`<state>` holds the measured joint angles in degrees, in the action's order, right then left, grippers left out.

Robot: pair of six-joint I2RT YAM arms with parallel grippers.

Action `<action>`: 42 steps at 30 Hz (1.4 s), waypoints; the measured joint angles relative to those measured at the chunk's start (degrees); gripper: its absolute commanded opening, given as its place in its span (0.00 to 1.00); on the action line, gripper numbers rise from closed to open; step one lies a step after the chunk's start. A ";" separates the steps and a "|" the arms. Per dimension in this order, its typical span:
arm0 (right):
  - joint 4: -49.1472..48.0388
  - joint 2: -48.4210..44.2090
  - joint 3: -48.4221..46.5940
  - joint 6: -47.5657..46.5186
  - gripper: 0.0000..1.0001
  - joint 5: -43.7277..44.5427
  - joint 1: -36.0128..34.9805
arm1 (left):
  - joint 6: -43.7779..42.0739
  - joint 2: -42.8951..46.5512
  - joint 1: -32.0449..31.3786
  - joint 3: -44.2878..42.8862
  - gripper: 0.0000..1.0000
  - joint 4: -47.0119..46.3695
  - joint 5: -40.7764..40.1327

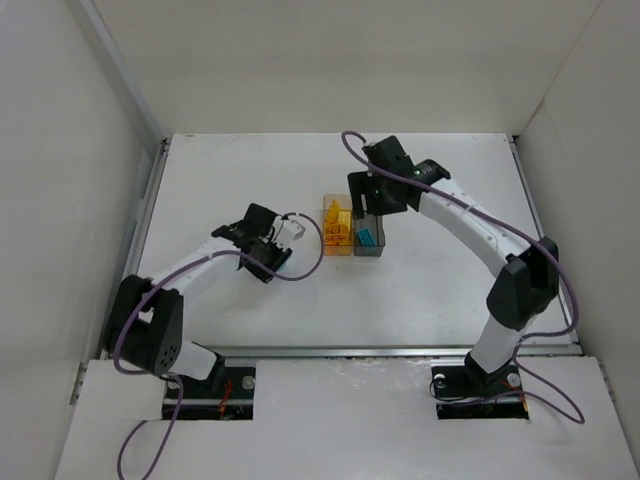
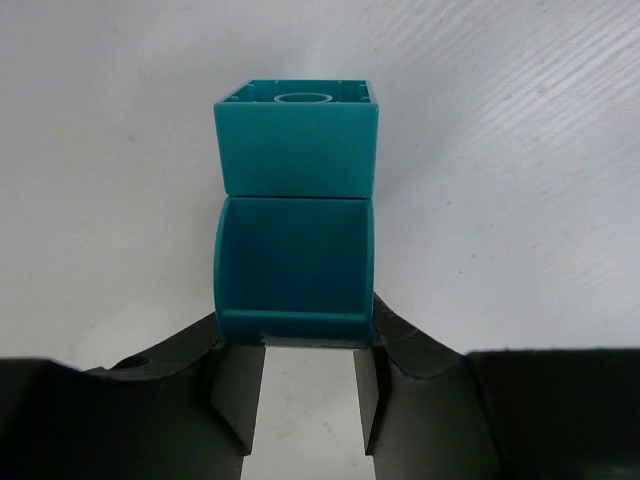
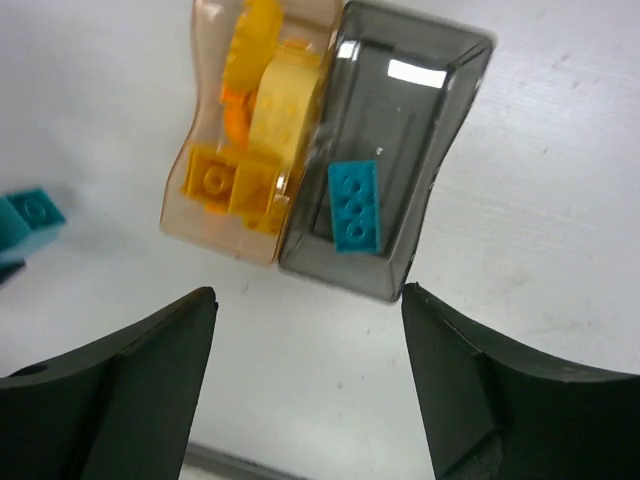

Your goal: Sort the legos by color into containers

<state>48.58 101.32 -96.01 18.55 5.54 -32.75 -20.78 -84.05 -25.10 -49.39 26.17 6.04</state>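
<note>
A teal lego [image 2: 295, 260], two small pieces stacked end to end, is held just off the white table between my left gripper's [image 2: 296, 352] fingertips. Both pads press against its near end, so the left gripper is shut on it. From above, the left gripper [image 1: 283, 250] is left of the containers. The amber container [image 3: 250, 130] holds several yellow and orange legos [image 3: 225, 185]. Joined to it, the smoky grey container [image 3: 400, 110] holds one flat teal lego [image 3: 354, 205]. My right gripper [image 3: 308, 295] hangs open and empty over the near edge of the pair.
The containers [image 1: 352, 232] stand mid-table, with the right arm [image 1: 470, 225] reaching in from the right. White walls enclose the table on the left, back and right. A metal rail [image 1: 340, 351] runs along the near edge.
</note>
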 measured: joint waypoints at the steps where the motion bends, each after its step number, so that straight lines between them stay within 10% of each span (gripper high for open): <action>1: -0.26 -1.01 1.11 -0.35 0.80 -0.02 -0.46 | -0.28 1.97 0.07 0.44 0.00 -0.26 0.46; 10: -5.88 -12.52 10.99 -5.29 0.82 -2.67 -4.39 | -5.11 17.84 0.09 3.23 0.00 -1.60 7.08; 21: -19.10 -36.13 16.68 -18.95 0.83 -19.89 -17.59 | -19.56 36.65 0.02 -4.92 0.00 7.89 35.01; 38: -15.96 -24.79 8.70 -25.00 0.83 -25.05 -26.36 | -17.70 37.51 0.02 -6.38 0.00 9.01 48.98; 42: -15.76 -24.79 8.70 -25.29 0.67 -25.11 -26.84 | -16.79 37.53 0.02 -6.58 0.00 8.76 49.48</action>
<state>32.82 76.53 -87.31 -6.74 -19.57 -59.59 -37.56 -46.52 -25.08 -55.96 34.94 55.53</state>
